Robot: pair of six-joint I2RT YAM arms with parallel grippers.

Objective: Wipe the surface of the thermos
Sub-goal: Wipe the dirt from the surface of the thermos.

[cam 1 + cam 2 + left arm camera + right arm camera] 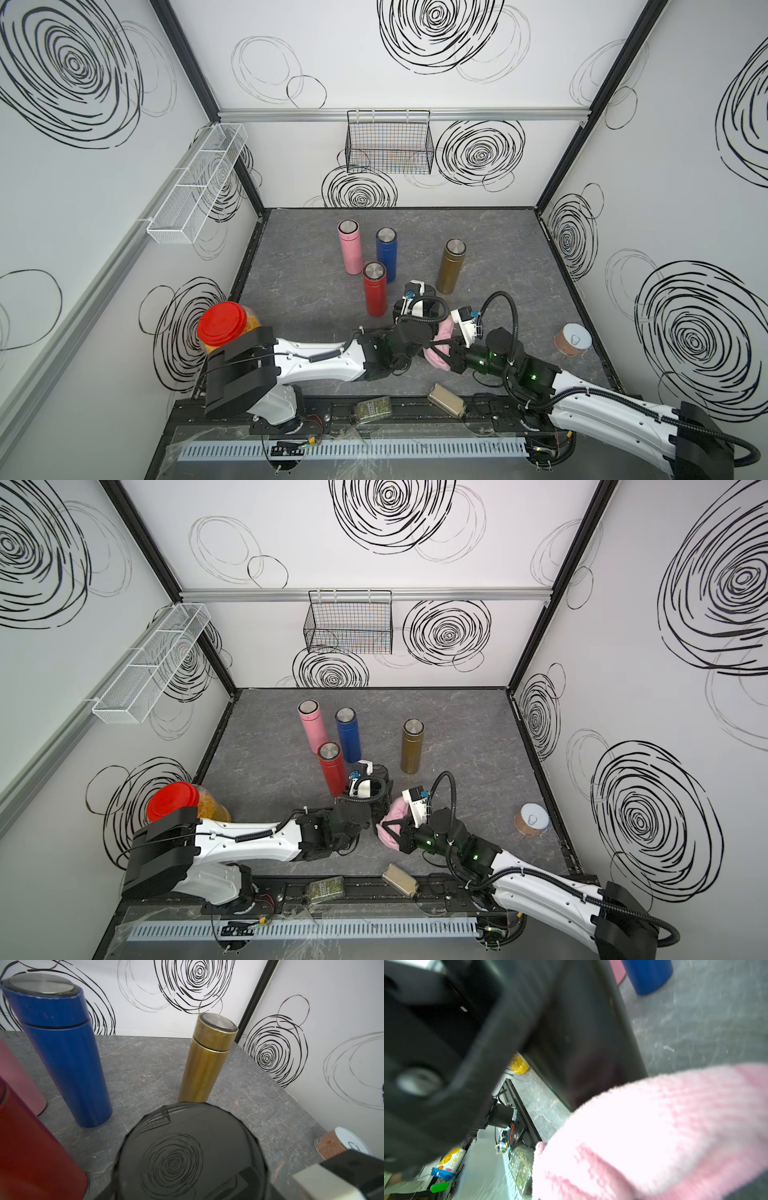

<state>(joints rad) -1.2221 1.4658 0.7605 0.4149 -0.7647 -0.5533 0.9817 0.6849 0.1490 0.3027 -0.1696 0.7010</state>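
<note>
Sitting in the grip of the left end effector (417, 313), the black thermos (191, 1157) is near the front middle of the table (519, 257). Its glossy lid fills the lower part of the left wrist view and mirrors the scribbled wall circles. The left jaws are closed on its body, which shows in the right wrist view as a dark column. Whether its base rests on the table or hangs above it cannot be told.

The right end effector (442, 347) is pressed together on a fluffy pink cloth (654, 1136). The cloth lies against the side of the black thermos that faces the right arm.

Behind the held one, four more stand upright. The red thermos (375, 291) is nearest, just beside the left wrist. The blue thermos (386, 253) and the pink thermos (349, 249) are farther back, close together. The gold thermos (449, 266) stands apart, toward the right.

A jar (220, 322) with a red lid is by the left wall, beside the left arm. A can (572, 338) sits near the right wall. At the front edge lie a glass jar (372, 409) and a flat tin (446, 401). A black basket (388, 143) hangs on the back wall, and a white rack (195, 183) on the left wall.
</note>
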